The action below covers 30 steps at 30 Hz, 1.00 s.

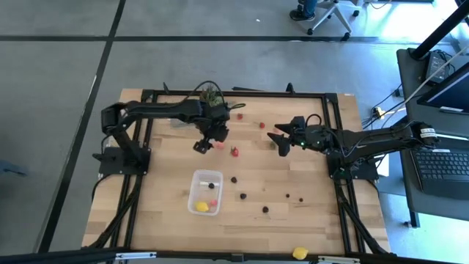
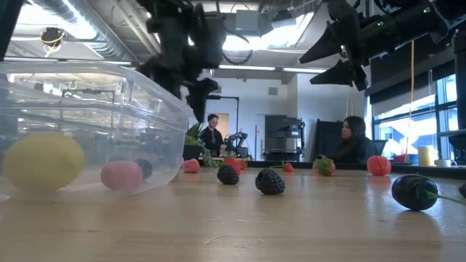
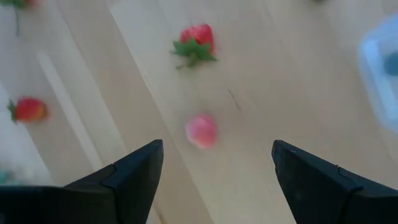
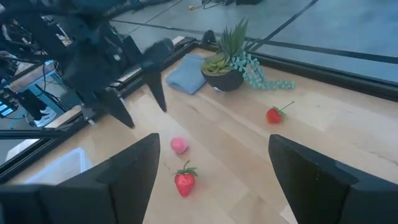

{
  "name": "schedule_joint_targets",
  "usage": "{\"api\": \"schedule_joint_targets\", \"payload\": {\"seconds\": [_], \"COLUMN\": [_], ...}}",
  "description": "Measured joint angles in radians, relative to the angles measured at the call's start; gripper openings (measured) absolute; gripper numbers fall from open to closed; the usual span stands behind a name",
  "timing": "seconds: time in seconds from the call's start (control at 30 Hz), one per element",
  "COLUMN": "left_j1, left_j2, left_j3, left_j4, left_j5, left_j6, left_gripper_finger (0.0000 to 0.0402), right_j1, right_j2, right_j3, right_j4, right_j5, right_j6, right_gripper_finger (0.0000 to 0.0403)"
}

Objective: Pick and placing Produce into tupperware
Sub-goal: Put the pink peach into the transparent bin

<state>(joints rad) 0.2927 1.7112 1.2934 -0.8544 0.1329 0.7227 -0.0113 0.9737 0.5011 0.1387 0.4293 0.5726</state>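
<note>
Room bright, daylight flooding from windows at right in low view, ceiling strips glaring. Pale wooden counter (image 1: 293, 220) evenly lit, shadows soft. Clear rounded plastic tub (image 2: 87, 131) close and blurred, catching reflections. Small pink round fruit piece (image 3: 201, 131) motion-smeared in left wrist view.

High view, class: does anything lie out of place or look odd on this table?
Yes. One yellow piece lies at the very front edge of the table, by the frame and far from the tub, so it could roll off. The other fruit is merely scattered; nothing looks spilled or damaged.
</note>
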Motion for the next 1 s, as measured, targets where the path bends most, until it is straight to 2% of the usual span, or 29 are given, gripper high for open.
{"api": "schedule_joint_targets", "payload": {"seconds": [0.13, 0.47, 1.0], "left_j1": [0.000, 0.002, 0.033], "left_j2": [0.071, 0.181, 0.182], "left_j3": [0.000, 0.000, -0.121], "left_j4": [0.071, 0.078, 0.170], "left_j5": [0.000, -0.006, -0.037], "left_j6": [0.021, 0.002, -0.067], "left_gripper_finger": [0.0285, 0.0254, 0.0251], "right_j1": [-0.001, -0.001, -0.002], "right_j2": [0.000, 0.000, 0.000], "right_j3": [0.000, 0.000, 0.000], "right_j4": [0.000, -0.002, -0.003], "right_j5": [0.009, 0.008, 0.007], "right_j6": [0.002, 0.001, -0.004], "right_gripper_finger": [0.0303, 0.0303, 0.0303]}}
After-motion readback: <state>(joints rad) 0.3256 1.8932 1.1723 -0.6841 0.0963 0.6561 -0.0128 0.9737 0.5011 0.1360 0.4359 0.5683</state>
